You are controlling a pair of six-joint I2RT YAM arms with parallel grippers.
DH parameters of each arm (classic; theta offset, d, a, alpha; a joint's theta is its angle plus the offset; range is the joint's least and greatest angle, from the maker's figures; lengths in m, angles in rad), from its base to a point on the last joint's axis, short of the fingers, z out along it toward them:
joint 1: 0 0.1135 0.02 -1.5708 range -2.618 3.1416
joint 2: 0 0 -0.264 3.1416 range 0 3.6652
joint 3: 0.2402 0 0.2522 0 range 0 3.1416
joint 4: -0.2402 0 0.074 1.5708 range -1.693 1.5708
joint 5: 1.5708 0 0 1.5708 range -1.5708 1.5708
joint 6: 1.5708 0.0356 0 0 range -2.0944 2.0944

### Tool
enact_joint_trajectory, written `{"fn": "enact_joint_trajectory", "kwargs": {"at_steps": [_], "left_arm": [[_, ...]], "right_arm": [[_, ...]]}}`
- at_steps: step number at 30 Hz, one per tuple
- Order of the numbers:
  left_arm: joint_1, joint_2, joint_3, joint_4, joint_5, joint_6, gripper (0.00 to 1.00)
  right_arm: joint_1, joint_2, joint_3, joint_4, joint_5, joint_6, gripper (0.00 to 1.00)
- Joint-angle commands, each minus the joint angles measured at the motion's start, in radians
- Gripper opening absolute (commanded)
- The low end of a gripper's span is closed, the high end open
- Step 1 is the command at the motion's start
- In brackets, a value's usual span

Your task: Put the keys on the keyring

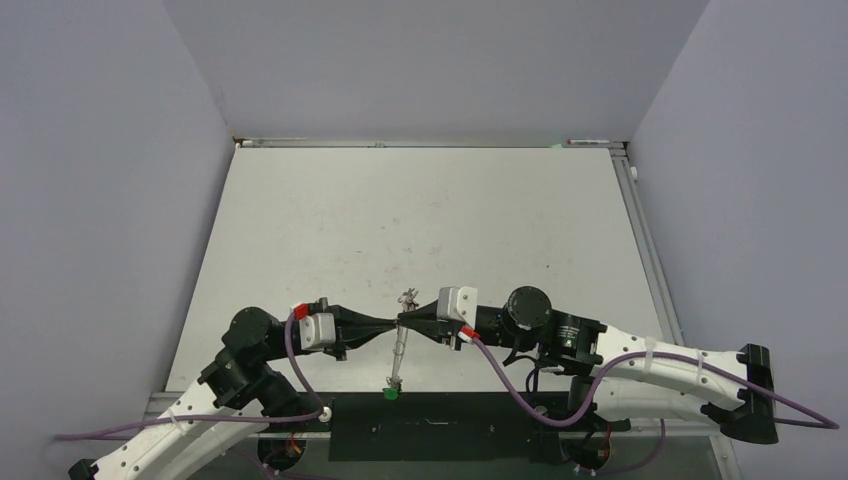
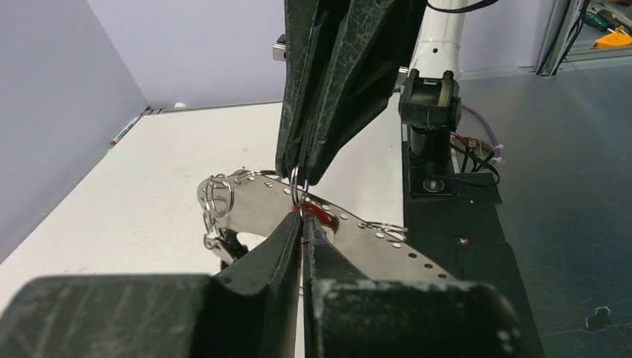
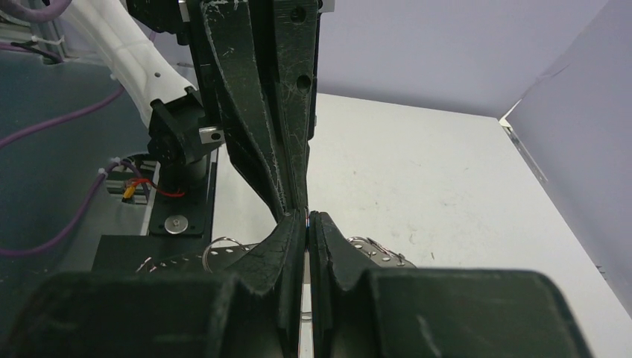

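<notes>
My left gripper [image 1: 390, 321] and right gripper [image 1: 408, 318] meet tip to tip above the table's near edge, both shut. The keyring [image 1: 400, 350] is a shiny perforated metal strip [image 2: 253, 201] carrying small split rings. In the left wrist view the right gripper [image 2: 300, 177] pinches one small ring [image 2: 292, 186] from above. My left gripper [image 2: 302, 221] is shut just below that ring, and a red tag [image 2: 319, 212] shows behind its tips and through its gap. A green tag [image 1: 391, 393] hangs at the strip's near end. The keys' blades are hidden. In the right wrist view the right gripper [image 3: 307, 216] is shut over the strip [image 3: 376, 251].
The white table [image 1: 420, 220] is walled on three sides. A black base plate [image 1: 450, 425] runs along its near edge between the arm mounts. The right arm's base [image 2: 428, 104] stands close behind the grippers. Purple cables [image 1: 520, 385] trail off both wrists.
</notes>
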Motion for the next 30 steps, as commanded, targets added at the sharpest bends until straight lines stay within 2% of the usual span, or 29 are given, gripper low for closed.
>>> {"fn": "enact_joint_trajectory", "kwargs": {"at_steps": [1, 6, 13, 18, 24, 30], "left_arm": [[0.003, 0.001, 0.016, 0.032, 0.019, -0.011, 0.00], [0.001, -0.003, 0.016, 0.032, 0.017, -0.011, 0.00], [0.003, -0.024, 0.013, 0.037, -0.009, -0.011, 0.00], [0.003, -0.032, 0.011, 0.040, -0.018, -0.010, 0.00], [0.003, -0.048, 0.010, 0.035, -0.047, 0.000, 0.00], [0.004, -0.050, 0.010, 0.031, -0.066, 0.009, 0.00]], "right_arm": [[-0.003, -0.040, -0.014, 0.194, 0.031, 0.028, 0.05], [-0.002, -0.039, -0.088, 0.343, 0.056, 0.086, 0.05], [-0.005, -0.031, -0.267, 0.732, 0.114, 0.234, 0.05], [-0.004, 0.002, -0.322, 0.874, 0.160, 0.282, 0.05], [-0.004, 0.025, -0.314, 0.860, 0.194, 0.293, 0.05], [-0.004, 0.028, -0.256, 0.729, 0.159, 0.292, 0.05]]}}
